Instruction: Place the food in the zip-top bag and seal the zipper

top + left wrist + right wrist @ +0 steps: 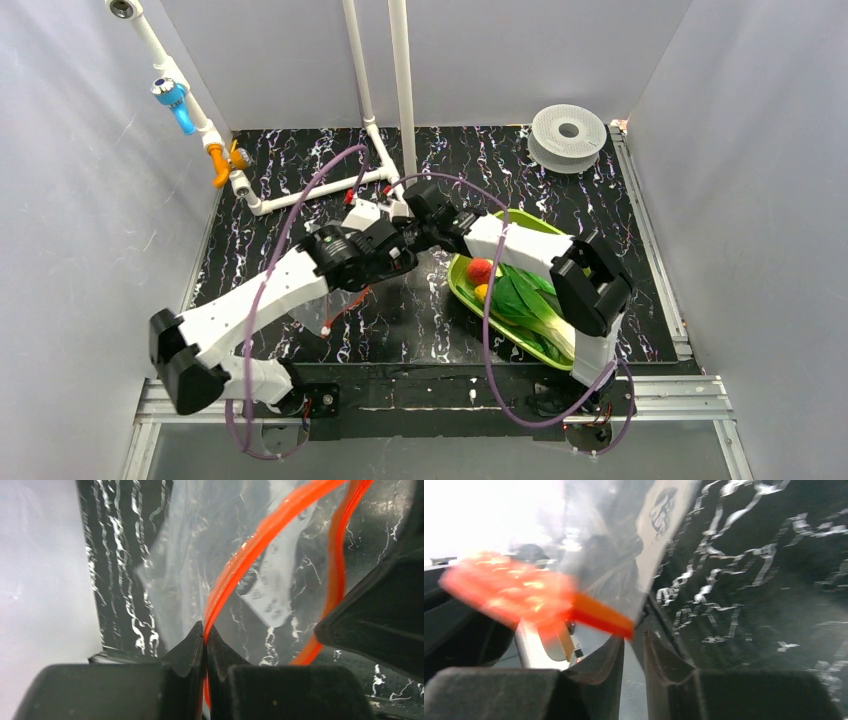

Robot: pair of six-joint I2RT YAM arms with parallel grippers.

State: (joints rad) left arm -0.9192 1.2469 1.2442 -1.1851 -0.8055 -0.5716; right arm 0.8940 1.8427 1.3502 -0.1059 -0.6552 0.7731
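Pinching the thin red-orange zipper strip flat between its black fingertips, the left gripper is clamped on one lip of the clear crinkly zip-top bag. The bag's film spreads out beyond the fingers, above the black marbled table. The strip's second lip curves off to this gripper's right and passes behind the dark body of the other hand, so the mouth stands parted.

In its own camera the right gripper has its jaws nearly together with the strip's end right at their tips. That view is blurred, and I cannot tell whether it truly bites the strip.

The food is outside the bag, back under the right gripper's own forearm. A round red tomato, a small yellow piece and long green leafy vegetables lie in the lime-green oval tray.

The film looks feather-light, limp and slick, so it would likely sag or slip if held by the sheet alone. The strip is its one stiffer ridge and the better hold, one lip per gripper. The toy produce seems light and firm. The tomato may roll, so it is best taken across its middle.
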